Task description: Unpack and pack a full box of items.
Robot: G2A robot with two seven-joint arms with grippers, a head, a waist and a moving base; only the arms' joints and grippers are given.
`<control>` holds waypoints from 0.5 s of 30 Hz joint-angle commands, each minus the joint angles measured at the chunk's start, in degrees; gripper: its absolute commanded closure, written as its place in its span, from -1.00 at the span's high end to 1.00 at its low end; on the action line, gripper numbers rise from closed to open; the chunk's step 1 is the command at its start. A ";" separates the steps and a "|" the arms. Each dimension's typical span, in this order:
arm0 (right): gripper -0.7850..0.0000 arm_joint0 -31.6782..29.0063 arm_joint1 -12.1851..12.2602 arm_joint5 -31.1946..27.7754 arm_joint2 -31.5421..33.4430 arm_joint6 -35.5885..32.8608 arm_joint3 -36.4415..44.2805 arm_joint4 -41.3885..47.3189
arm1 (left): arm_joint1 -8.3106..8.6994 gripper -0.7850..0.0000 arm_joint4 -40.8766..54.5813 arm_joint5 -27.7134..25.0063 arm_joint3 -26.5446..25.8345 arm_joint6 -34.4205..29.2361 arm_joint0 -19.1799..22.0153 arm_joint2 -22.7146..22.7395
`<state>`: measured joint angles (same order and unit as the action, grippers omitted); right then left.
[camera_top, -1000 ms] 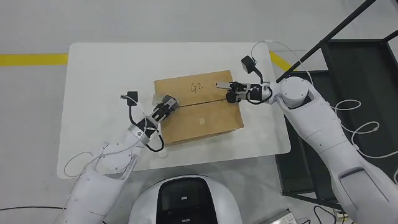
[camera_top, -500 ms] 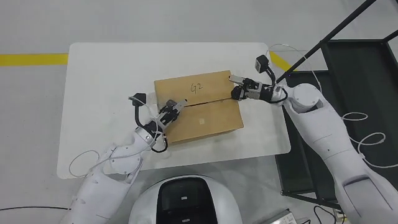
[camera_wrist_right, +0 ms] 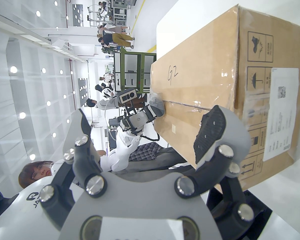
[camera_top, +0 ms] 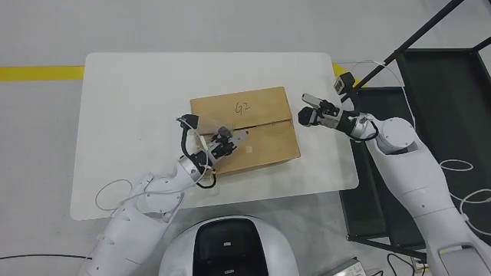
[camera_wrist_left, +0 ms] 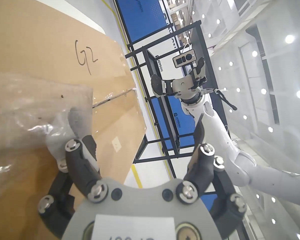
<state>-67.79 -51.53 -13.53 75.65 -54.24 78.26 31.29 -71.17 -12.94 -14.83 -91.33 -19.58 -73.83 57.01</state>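
The box point(camera_top: 245, 126) is sitting closed on the bench point(camera_top: 130, 100). The left tool point(camera_top: 230, 136) is gaping at the box's seam, the right tool point(camera_top: 305, 107) gaping beside its end. Loose tape point(camera_wrist_left: 27, 106) may be catching a finger.

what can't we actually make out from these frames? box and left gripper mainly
- Contents of the cardboard box: its closed top hides the inside in every view.
- Left wrist view: clear film lies over one fingertip of the left gripper; whether it touches the box is hidden.
- Right wrist view: print on the label is too small.
- Top view: the left gripper covers part of the seam.
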 commanded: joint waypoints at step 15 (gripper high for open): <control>1.00 -0.29 -0.26 0.76 0.09 0.49 0.95 -0.51 | -1.00 1.00 1.16 -2.03 2.95 0.39 2.93 -2.32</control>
<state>-68.08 -51.79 -12.76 75.74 -53.75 79.21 30.78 -72.17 -11.78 -16.86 -88.38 -19.20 -70.91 54.69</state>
